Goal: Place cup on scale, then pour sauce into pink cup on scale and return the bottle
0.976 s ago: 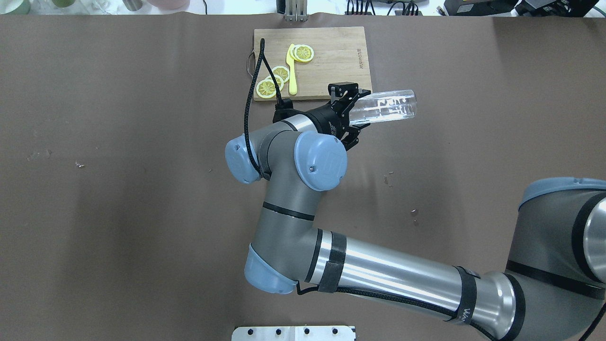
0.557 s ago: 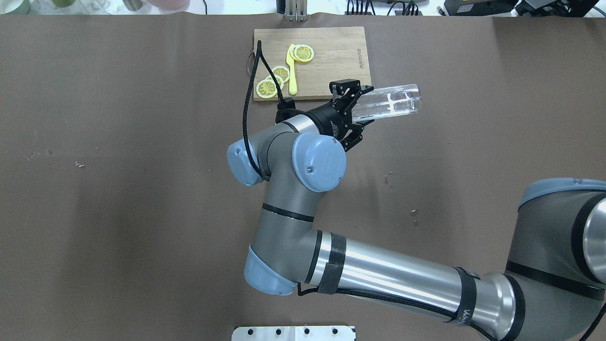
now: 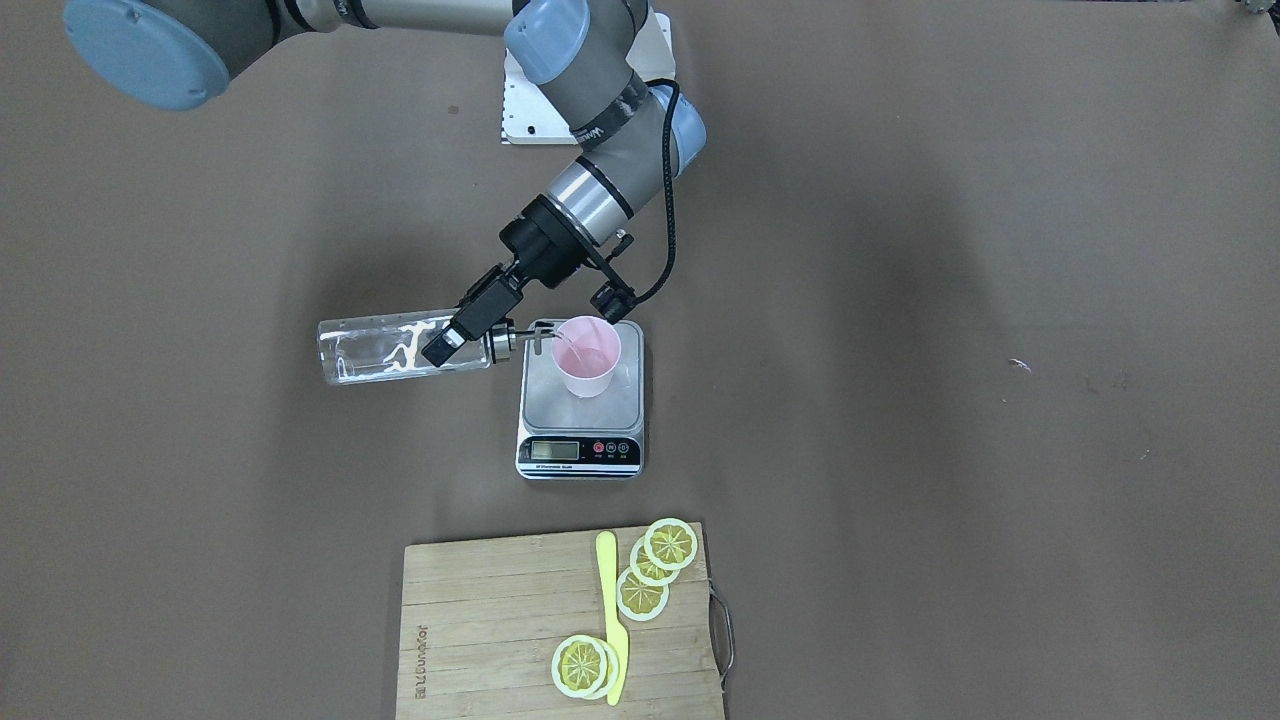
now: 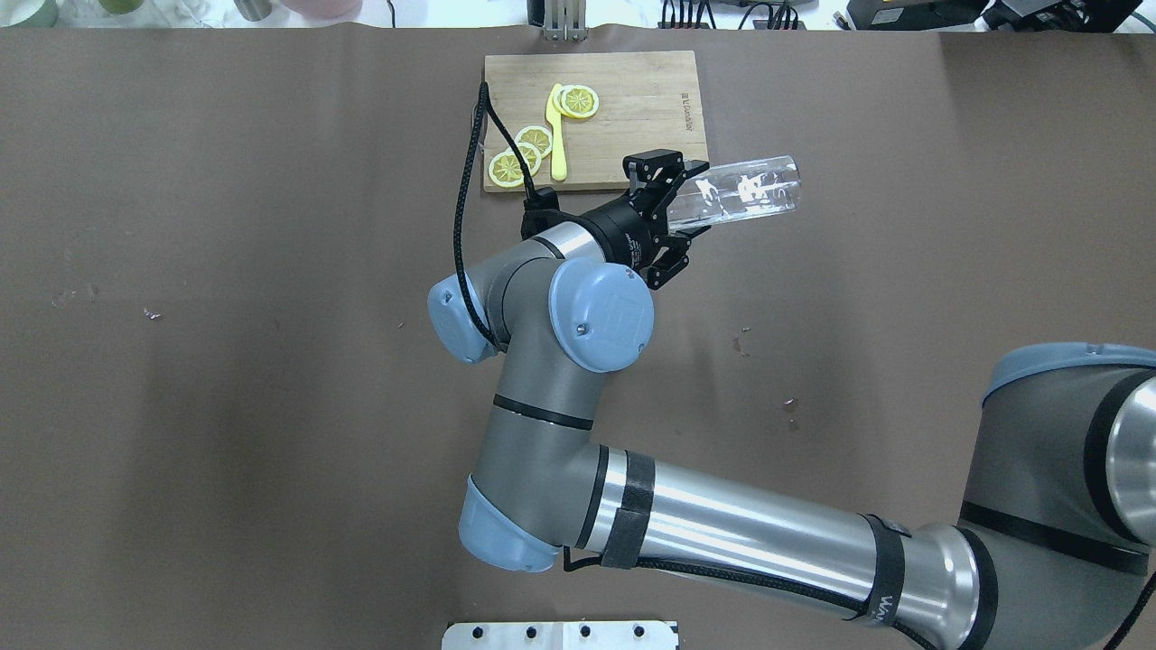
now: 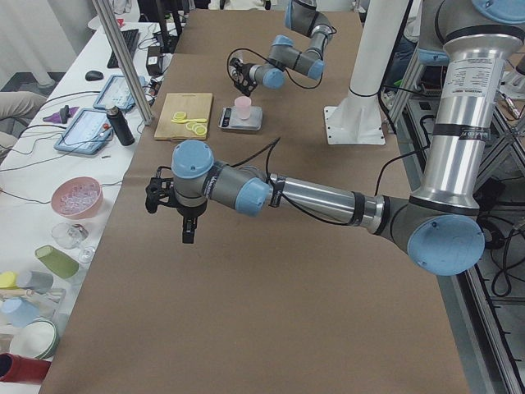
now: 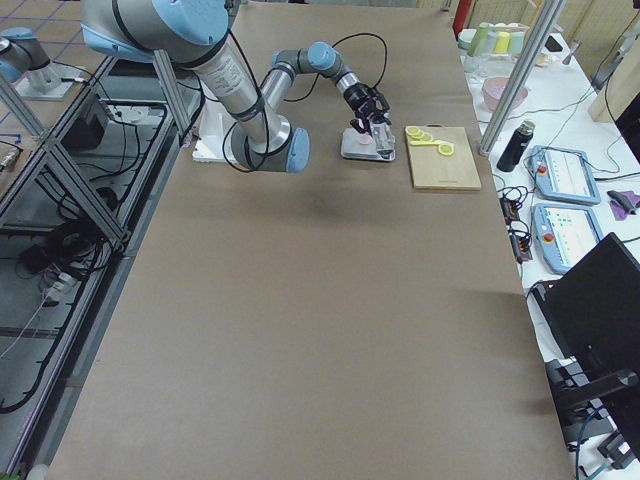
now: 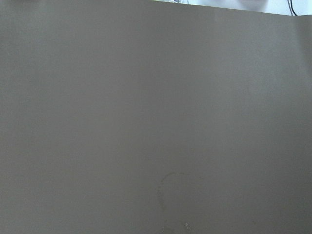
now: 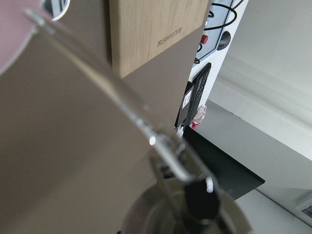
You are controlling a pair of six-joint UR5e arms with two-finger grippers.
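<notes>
The scale [image 3: 545,398] sits on the counter [image 3: 900,400], and the cup [image 3: 588,358] stands upright on the half of its plate away from the display. The bottle [image 3: 400,350] hangs in the air just off the scale's edge on the robot's right. It lies almost level, and its silver spout [image 3: 530,336] reaches over the cup's rim. The right fingers [image 3: 470,318] are clenched across the bottle's neck end, just behind the cap. The clear sauce [image 3: 370,368] pools along the bottle's lower side, and a thin thread seems to fall into the cup, so this looks like mid-pour. The display is too small to read. The bottle is rigid, smooth glass, probably slippery and breakable, and its balance should shift as the liquid runs forward. A hold near the neck suits pouring but leaves the long body as a lever, so it should be tipped back gently. The cup looks light and easily nudged, so the spout should stay off its rim. The cutting board [image 3: 480,620] lies beyond the scale's display side. The left fingers [image 5: 189,230] hang over bare counter well away from the scale, and I cannot tell whether they are parted or closed.
</notes>
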